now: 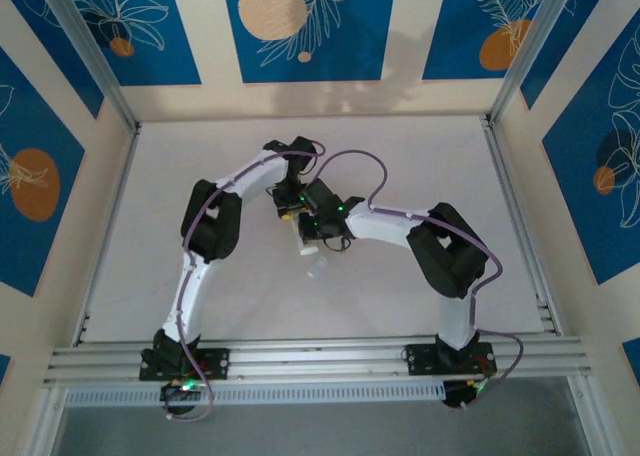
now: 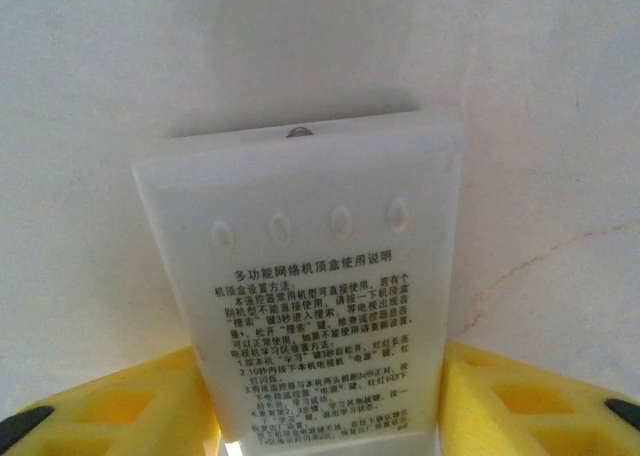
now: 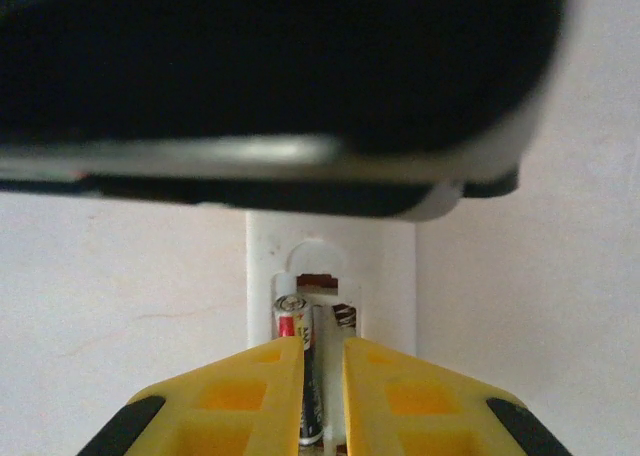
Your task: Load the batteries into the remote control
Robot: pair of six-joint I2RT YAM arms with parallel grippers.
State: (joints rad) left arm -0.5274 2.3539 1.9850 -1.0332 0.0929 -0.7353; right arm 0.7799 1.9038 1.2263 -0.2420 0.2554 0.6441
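The white remote control (image 2: 310,276) lies back side up, with black printed text on it. My left gripper (image 2: 325,416) is closing on its sides between yellow fingers (image 2: 110,406). In the right wrist view the remote control (image 3: 395,266) shows its uncovered battery bay. One battery (image 3: 290,321) lies in the left slot, and the right slot shows a bare spring (image 3: 345,318). My right gripper (image 3: 324,376) hovers just over the bay, its jaws a narrow gap apart with nothing between them. The other battery is hidden. From above, both grippers (image 1: 290,214) (image 1: 312,231) meet mid-table.
A small white piece (image 1: 318,269), perhaps the battery cover, lies on the white table (image 1: 420,156) just in front of the grippers. The dark, blurred body of the left arm (image 3: 280,76) hangs close above the right wrist camera. Metal rails (image 1: 320,356) line the table's near edge.
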